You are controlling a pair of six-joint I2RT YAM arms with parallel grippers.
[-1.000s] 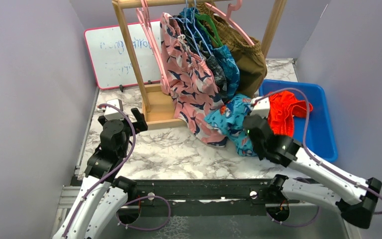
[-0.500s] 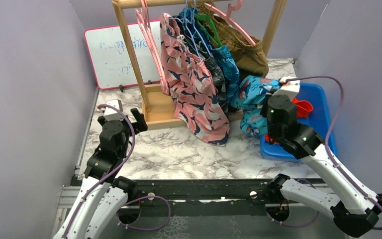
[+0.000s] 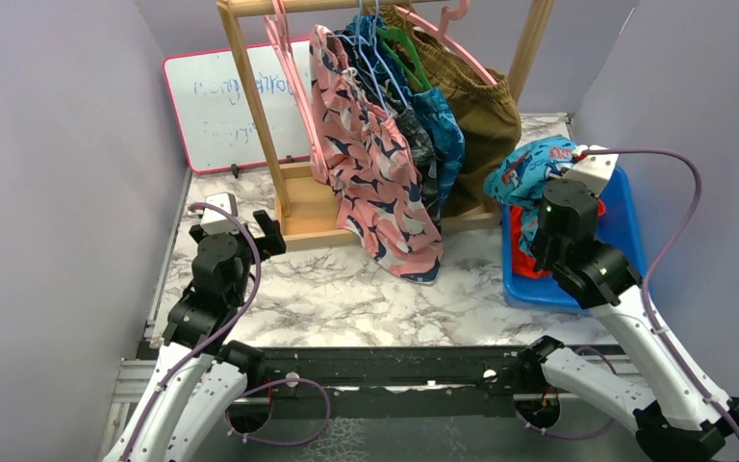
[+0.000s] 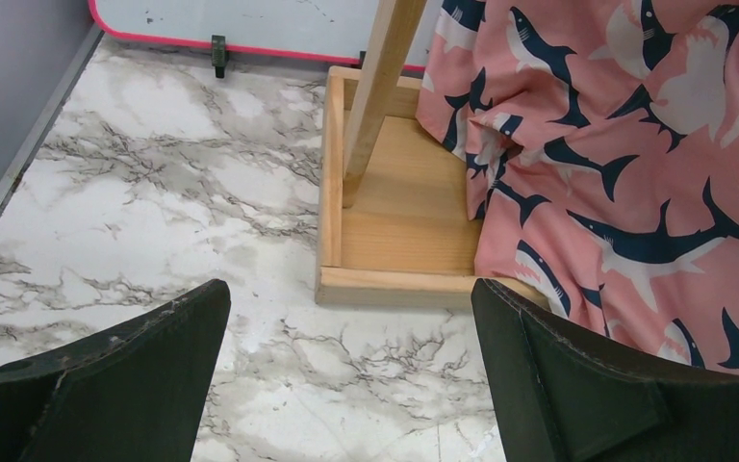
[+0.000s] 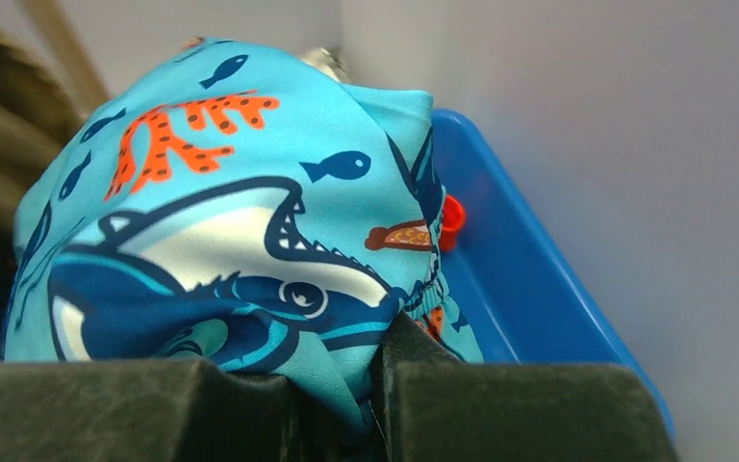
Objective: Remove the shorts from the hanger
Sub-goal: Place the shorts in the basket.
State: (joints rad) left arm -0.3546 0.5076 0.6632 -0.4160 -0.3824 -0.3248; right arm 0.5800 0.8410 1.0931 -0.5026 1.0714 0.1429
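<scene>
**Blue shorts held at the bin, waiting for the drop**

Pinched in the right end effector (image 5: 375, 385), jaws nearly closed on a fold of cloth: the blue cartoon shorts (image 5: 221, 212), free of any hanger and bunched up just beyond the fingertips. Hanging above the far left corner of the blue bin (image 3: 628, 231), with orange shorts (image 3: 527, 267) lying inside it. Probably needs only a short move to the right, further over the bin, and then a release. No clear long axis to respect, because crumpled into a ball. Some risk, as a judgement, of draping over the left rim onto the worktop (image 3: 346, 289).

At the left end effector (image 4: 346, 318), jaws wide apart and nothing between them. Parked well above the worktop, facing the base of the wooden rack (image 4: 394, 221). Clearly nearer to the pink shark-print shorts (image 4: 635, 173), hanging on the rack beside several other pairs (image 3: 443, 125), so likely the better side for the next one.
</scene>
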